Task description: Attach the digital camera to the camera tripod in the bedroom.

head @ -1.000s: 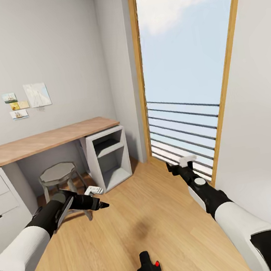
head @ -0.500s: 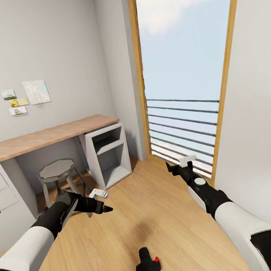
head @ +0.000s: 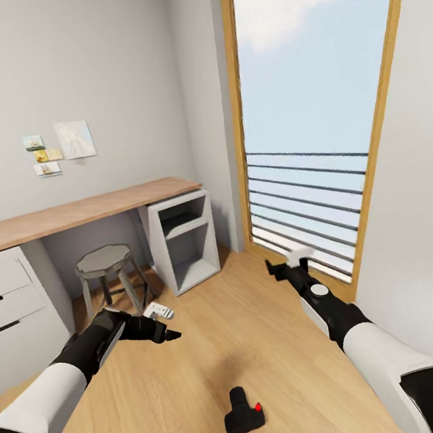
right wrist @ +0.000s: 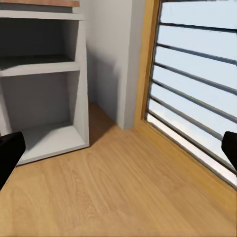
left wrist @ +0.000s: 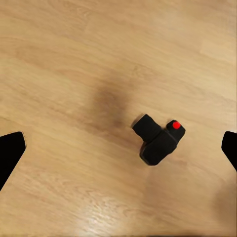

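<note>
The digital camera [head: 242, 412], a small black block with a red button, lies on the light wood floor between my two arms; the left wrist view looks down on this digital camera [left wrist: 159, 140]. My left gripper [head: 170, 334] hangs open above the floor, up and to the left of the camera, its black fingers [left wrist: 10, 150] spread wide apart. My right gripper [head: 273, 267] is open too, held out toward the window, with nothing between its fingers [right wrist: 9, 153]. The camera tripod is out of view.
A grey stool stands on the floor. A wooden desk [head: 70, 214] with white drawers [head: 5, 289] and a white cube shelf [head: 182, 239] lines the left wall. A tall window with railing [head: 309, 189] stands ahead; a pale wall [head: 419, 228] closes the right.
The whole picture has slid to the right, so the view has turned a little left. The left gripper has dropped slightly lower. The camera still lies on the floor.
</note>
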